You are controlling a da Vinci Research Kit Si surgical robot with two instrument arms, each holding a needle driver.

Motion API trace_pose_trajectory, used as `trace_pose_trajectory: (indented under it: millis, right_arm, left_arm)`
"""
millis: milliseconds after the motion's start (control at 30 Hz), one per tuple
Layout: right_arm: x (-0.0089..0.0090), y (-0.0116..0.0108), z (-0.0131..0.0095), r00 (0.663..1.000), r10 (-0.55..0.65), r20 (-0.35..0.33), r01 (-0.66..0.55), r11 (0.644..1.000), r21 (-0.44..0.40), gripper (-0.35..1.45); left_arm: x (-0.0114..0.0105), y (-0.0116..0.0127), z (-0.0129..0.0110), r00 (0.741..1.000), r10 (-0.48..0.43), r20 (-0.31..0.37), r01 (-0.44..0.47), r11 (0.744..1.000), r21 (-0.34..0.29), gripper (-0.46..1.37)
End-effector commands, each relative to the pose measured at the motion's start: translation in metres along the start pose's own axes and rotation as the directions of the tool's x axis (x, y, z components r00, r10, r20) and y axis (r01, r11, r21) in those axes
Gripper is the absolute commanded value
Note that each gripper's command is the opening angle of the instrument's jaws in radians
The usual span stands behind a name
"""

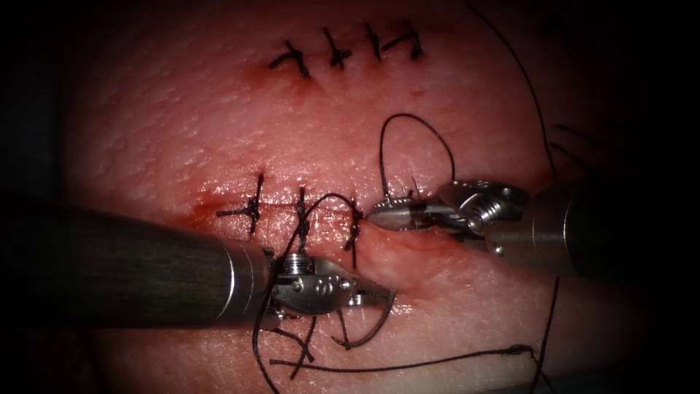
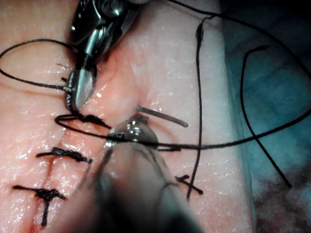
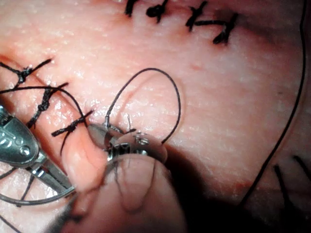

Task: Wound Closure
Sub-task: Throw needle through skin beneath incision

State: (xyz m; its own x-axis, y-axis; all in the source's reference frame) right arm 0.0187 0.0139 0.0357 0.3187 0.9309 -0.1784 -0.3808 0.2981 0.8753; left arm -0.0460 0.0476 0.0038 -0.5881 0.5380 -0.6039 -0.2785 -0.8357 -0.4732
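Tissue (image 1: pixel 182 124), pink and glistening, fills the endoscope frame; its horizontal cut (image 1: pixel 437 244) at centre carries three dark stitches (image 1: pixel 300 213) on its left part and gapes to their right. A second stitched row (image 1: pixel 343 51) lies at upper centre. Left tool (image 1: pixel 372 295), at lower centre below the cut, has its jaws pinched on the curved needle (image 1: pixel 368 328) near one end; the needle lies outside the tissue. Right tool (image 1: pixel 390 214), at centre right, has its jaws pressed together on the thread (image 1: pixel 415 135), which loops above it.

Bright centre, dark vignetted edges (wet glare)
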Motion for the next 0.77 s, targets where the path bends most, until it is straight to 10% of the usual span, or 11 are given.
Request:
trace_pose_trajectory:
  millis: [33,767]
  right_arm:
    - [-0.0001,0.0002,0.0,1.0,-0.018,-0.004,0.018,1.0,-0.008,0.14]
    - [0.0004,0.0008,0.0,0.999,-0.031,-0.035,0.03,0.999,-0.02,-0.03]
  left_arm:
    - [0.0,0.0,0.0,1.0,0.002,0.0,-0.002,1.0,-0.003,-0.35]
    - [0.0002,-0.0001,0.0002,1.0,0.016,-0.006,-0.016,1.0,-0.003,-0.35]
